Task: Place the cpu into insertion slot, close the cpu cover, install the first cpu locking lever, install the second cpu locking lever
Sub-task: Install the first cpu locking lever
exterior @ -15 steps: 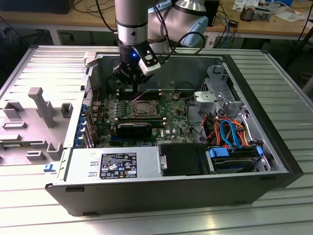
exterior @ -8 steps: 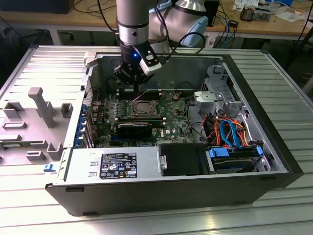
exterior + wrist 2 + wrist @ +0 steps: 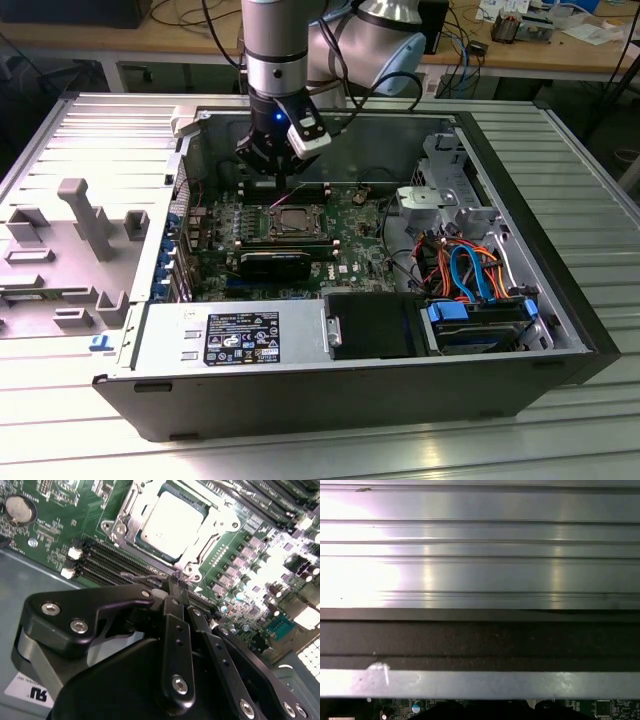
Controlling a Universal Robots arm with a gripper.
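One black two-fingered gripper (image 3: 175, 586) hangs over the green motherboard (image 3: 85, 515), fingertips drawn tight together; just beyond them the small square silver-topped cpu (image 3: 170, 522) sits in the silver-edged insertion slot (image 3: 129, 505); the thin silver hinged cpu cover (image 3: 220, 525) lies flat around the chip.

I'm working under even, cool overhead light in the exterior view. The ribbed surface (image 3: 80, 130) shines pale, the inside of the computer case (image 3: 400, 150) sits in shade, and a small blue lamp (image 3: 275, 118) glows on the arm. In the second wrist view the cpu (image 3: 172, 522) blows out almost white, and glare washes the motherboard (image 3: 280, 555). In the first wrist view I get a hard white hotspot on a ribbed metal panel (image 3: 350, 570), next to a dark band (image 3: 480, 640).
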